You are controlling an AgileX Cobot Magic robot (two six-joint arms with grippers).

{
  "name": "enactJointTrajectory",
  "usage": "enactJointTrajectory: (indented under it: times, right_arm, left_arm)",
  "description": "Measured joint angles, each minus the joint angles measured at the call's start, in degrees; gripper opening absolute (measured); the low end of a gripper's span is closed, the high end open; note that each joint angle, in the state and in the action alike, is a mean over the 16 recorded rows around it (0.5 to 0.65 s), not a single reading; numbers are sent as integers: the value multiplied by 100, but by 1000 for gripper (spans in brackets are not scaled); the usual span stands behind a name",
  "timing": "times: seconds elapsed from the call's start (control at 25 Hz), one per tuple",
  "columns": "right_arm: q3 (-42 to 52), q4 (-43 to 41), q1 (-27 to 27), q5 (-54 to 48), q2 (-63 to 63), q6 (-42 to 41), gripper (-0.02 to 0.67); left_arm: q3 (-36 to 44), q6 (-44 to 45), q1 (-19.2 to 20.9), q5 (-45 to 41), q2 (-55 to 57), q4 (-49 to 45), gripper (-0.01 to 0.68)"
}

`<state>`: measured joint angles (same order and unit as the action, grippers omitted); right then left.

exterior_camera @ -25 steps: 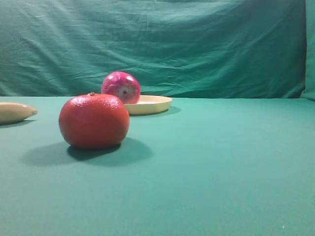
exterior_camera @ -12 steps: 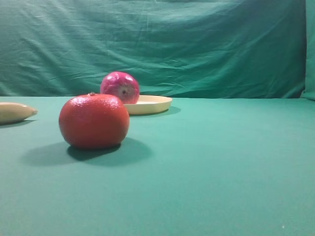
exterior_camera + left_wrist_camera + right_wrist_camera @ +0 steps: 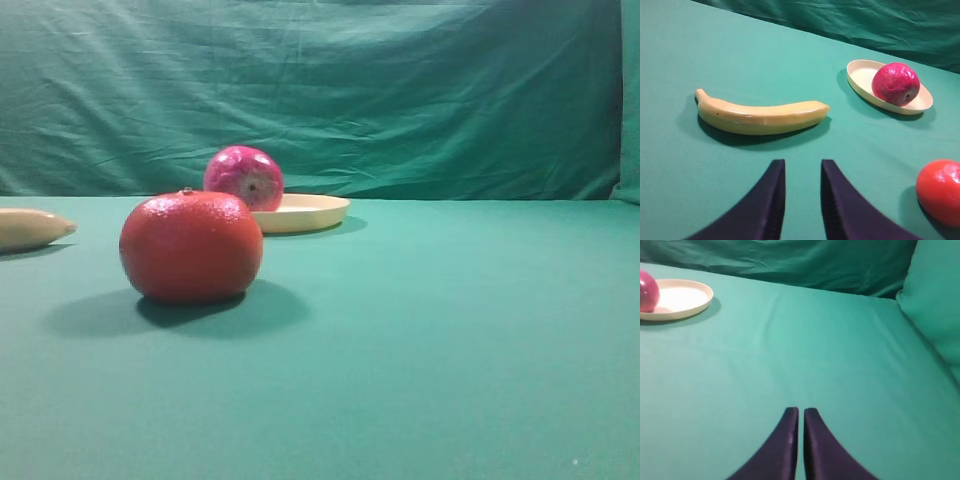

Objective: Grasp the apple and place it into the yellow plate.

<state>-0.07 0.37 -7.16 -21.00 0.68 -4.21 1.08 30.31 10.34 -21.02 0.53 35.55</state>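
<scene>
apple (image 3: 895, 84) sits in the plate (image 3: 860, 81) at my two o'clock; my left gripper (image 3: 801, 200) is slightly spread, empty. it could roll off the low rim.

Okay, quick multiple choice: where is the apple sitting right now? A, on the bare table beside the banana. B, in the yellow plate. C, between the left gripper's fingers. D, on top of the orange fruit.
B: in the left wrist view the apple rests inside the yellow plate, apart from the banana and gripper.

The apple (image 3: 895, 83) sits in the yellow plate (image 3: 858, 79), behind the tangerine (image 3: 191, 247); banana (image 3: 760, 117) left.
</scene>
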Motion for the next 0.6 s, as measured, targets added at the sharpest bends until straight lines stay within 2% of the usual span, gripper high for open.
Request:
enactJointTrajectory:
  times: [0.6]
  right_arm:
    - [159, 87, 124, -51, 0, -13, 0]
  left_arm:
    - [0, 0, 0, 0, 0, 0, 157]
